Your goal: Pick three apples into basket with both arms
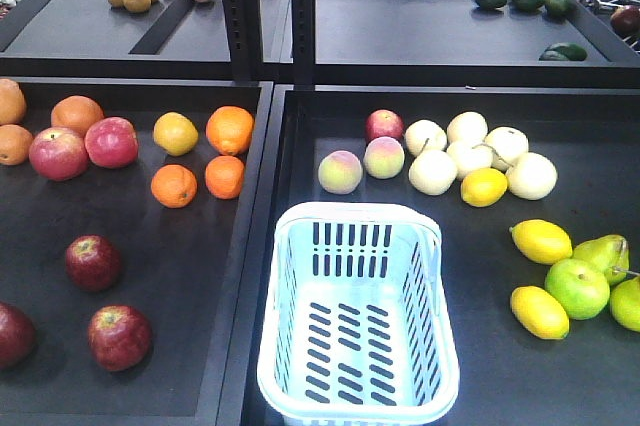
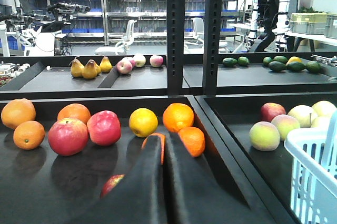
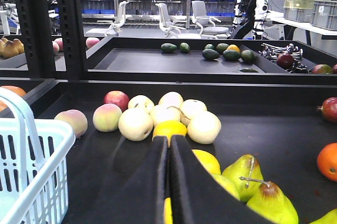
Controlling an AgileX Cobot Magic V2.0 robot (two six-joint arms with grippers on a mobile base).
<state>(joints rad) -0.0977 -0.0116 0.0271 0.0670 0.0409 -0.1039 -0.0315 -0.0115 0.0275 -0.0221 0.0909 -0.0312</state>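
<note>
The basket (image 1: 350,209) is empty; three apples (image 1: 93,262) lie lower left. The left fingers (image 2: 145,182) and right fingers (image 3: 152,182), pressed together, should spread before descending.

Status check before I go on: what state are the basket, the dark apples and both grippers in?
basket: upright, empty, standing in the right tray.
dark apples: all three lying loose in the left tray, none in the basket.
left gripper: shut, holding nothing.
right gripper: shut, holding nothing.
</note>
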